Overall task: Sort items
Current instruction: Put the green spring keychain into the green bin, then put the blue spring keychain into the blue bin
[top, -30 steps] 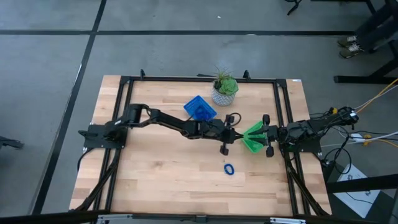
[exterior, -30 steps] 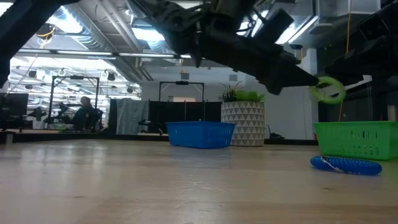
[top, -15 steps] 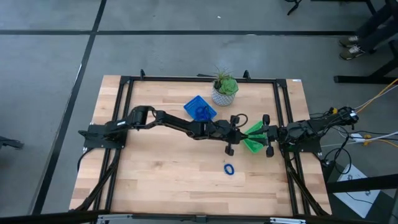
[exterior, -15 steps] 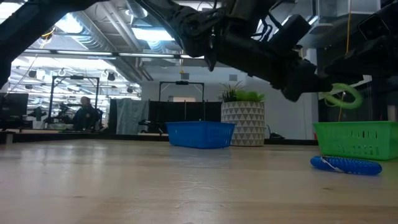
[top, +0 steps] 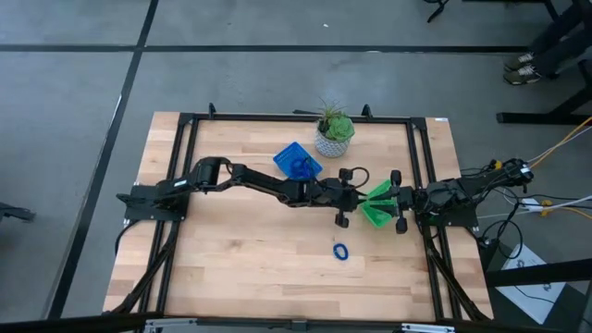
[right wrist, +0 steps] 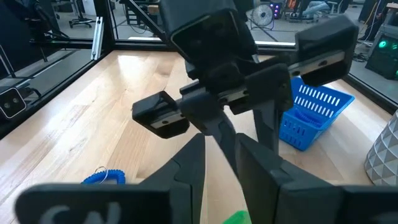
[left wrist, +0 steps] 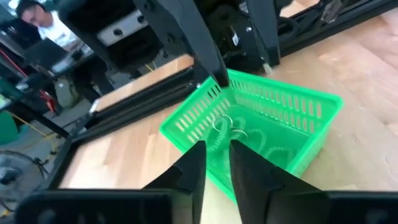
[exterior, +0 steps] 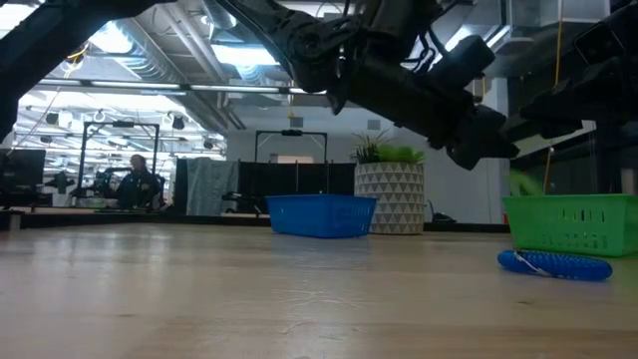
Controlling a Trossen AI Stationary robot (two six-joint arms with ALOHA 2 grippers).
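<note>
Table (top: 231, 250): wooden top, black frame.
Green tray (top: 377, 205): landmark, near table's right edge.
Blue tray (top: 297, 161): well apart from green tray, toward plant pot (top: 333, 141).
Left gripper (top: 355, 196): just over green tray rim, fingers slightly parted, empty.
Right gripper (right wrist: 219, 163): at green tray's far side; slightly parted; grasp cannot be told.
Light green rings (left wrist: 239, 140): inside green tray.
Blue ring (top: 341, 251): on table, near green tray, outside it.

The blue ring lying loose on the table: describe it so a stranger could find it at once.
Start at the green tray near the table's right edge, beside the parked right gripper. Go from it toward the table's front edge: the blue ring lies alone on bare wood. It is the only ring outside a tray, thin and looped, far smaller than the blue tray.
</note>
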